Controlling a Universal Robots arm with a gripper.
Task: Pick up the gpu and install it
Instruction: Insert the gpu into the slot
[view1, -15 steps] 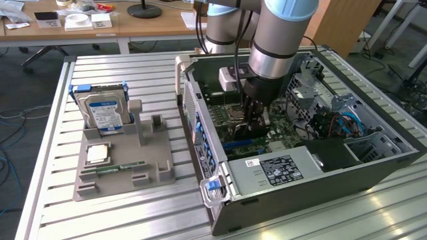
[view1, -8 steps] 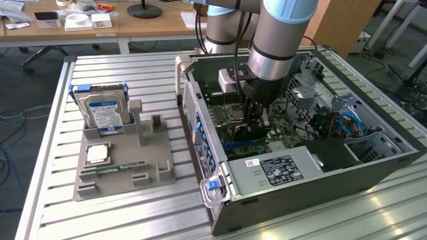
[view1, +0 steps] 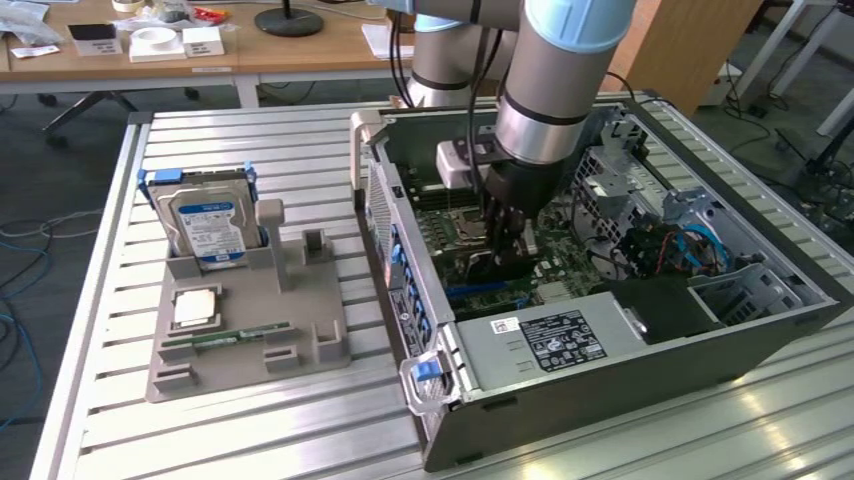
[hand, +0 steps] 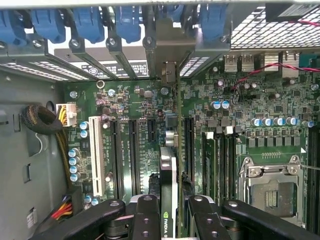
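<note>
I have the black two-fingered gripper (view1: 505, 262) down inside the open grey metal computer case (view1: 747, 320), which lies on the slatted aluminium table (view1: 107, 440). The thin flat black-shrouded gpu (hand: 168, 200) stands edgewise between its fingers (hand: 146, 220), directly over the green motherboard (hand: 250, 100). Well apart from the gripper, toward the exterior view's left, the silver blue-labelled hard drive (view1: 211, 228) stands upright on the grey plastic parts holder (view1: 247, 345).

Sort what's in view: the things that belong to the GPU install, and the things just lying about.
Belongs to the job:
- gpu, clamped edge-on in the gripper
- motherboard with its slots
- open computer case

Lying about:
- hard drive in the grey holder
- memory stick
</note>
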